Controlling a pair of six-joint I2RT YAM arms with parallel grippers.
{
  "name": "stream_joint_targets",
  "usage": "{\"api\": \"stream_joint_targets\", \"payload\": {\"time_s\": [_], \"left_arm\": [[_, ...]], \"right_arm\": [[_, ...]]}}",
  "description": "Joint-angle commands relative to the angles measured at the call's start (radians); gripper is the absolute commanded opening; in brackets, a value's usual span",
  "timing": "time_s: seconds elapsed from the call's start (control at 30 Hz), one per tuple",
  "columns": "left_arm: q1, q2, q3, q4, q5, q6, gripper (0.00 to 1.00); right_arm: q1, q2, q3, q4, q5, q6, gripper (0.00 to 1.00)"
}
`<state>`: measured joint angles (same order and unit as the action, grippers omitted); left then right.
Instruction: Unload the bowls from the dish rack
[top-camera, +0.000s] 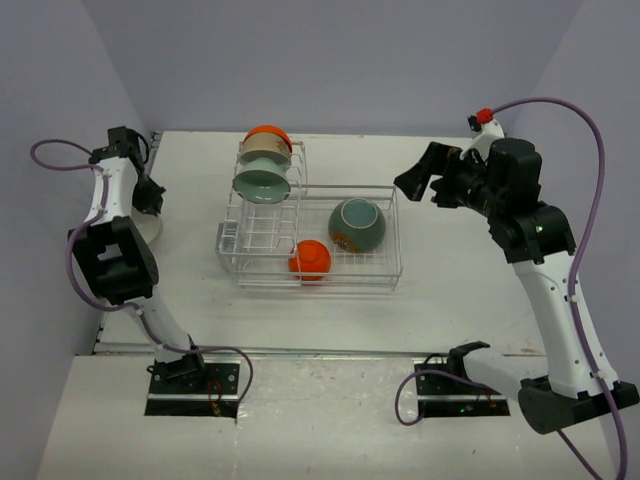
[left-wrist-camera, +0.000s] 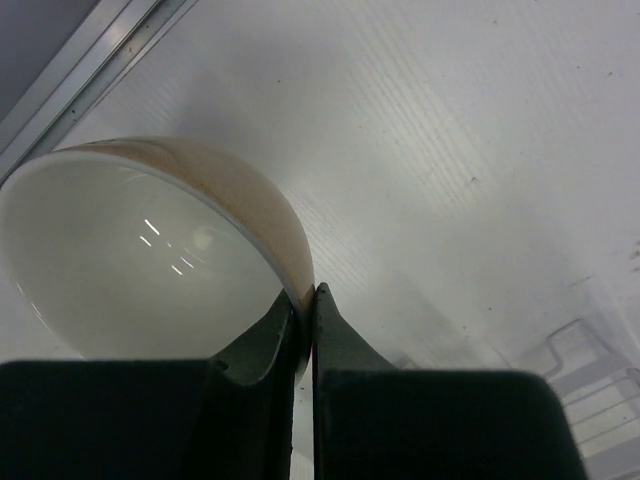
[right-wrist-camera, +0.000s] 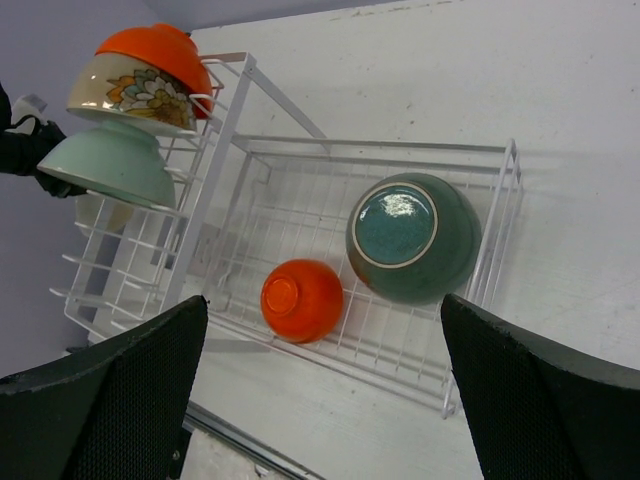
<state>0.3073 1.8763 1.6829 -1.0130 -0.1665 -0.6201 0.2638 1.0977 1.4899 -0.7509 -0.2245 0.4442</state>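
Left wrist view, item one: left gripper (left-wrist-camera: 305, 295), jaws pinched tight on the rim of a cream bowl (left-wrist-camera: 130, 260), one finger inside, one outside. The bowl hangs low over the table (left-wrist-camera: 450, 120) at the far left, well apart from the dish rack (top-camera: 320, 283); whether it touches the surface, cannot tell

Item two: right gripper (top-camera: 415, 180), fingers spread wide with nothing between them, hanging just off the rack's right end and looking down into it

Item three, left in the rack:
- dark teal bowl (right-wrist-camera: 412, 240), bottom up and tilted, at the right end of the basket
- small orange bowl (right-wrist-camera: 300, 298), foot ring showing, just beside the teal one toward the front rail
- orange bowl (right-wrist-camera: 155, 45), flowered cream bowl (right-wrist-camera: 135, 95) and pale green bowl (right-wrist-camera: 110, 165), nested on their sides in the upright slots at the left end

Judgement: the dark teal bowl lies nearest the free right gripper, to its left and below. With its foot ring up, its rim sits down against the wires and looks the harder edge to reach
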Motion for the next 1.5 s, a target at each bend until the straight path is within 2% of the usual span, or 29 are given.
{"api": "stream_joint_targets", "payload": {"time_s": [0.0,0.4,0.83,0.9,1.07,1.17,1.2,1.27,1.47], "left_arm": [[0.004,0.015,0.049,-0.01,-0.05,0.068,0.0],[0.001,0.156,0.097,-0.039,-0.122,0.077,0.0],[-0.008,0.196,0.075,0.001,-0.131,0.085,0.0],[-0.014,0.192,0.069,0.007,-0.13,0.08,0.11],[-0.019,0.179,0.044,0.036,-0.094,0.071,0.21],[-0.031,0.172,0.044,0.034,-0.084,0.062,0.29],[-0.039,0.164,0.047,0.036,-0.08,0.057,0.35],[-0.043,0.127,0.061,0.039,-0.067,0.046,0.38],[-0.056,0.035,0.297,-0.027,-0.047,-0.001,0.55]], "right_arm": [[0.008,0.022,0.033,-0.01,0.016,-0.01,0.99],[0.025,0.065,0.121,-0.076,-0.027,-0.021,0.99],[0.044,0.073,0.142,-0.087,-0.019,-0.025,0.99],[0.052,0.071,0.141,-0.09,-0.018,-0.025,0.99],[0.058,0.065,0.144,-0.093,-0.013,-0.024,0.99],[0.06,0.065,0.155,-0.102,-0.012,-0.027,0.99],[0.063,0.062,0.155,-0.105,-0.012,-0.027,0.99],[0.063,0.053,0.15,-0.105,-0.012,-0.029,0.99],[0.066,0.042,0.171,-0.12,-0.012,-0.027,0.99]]}}
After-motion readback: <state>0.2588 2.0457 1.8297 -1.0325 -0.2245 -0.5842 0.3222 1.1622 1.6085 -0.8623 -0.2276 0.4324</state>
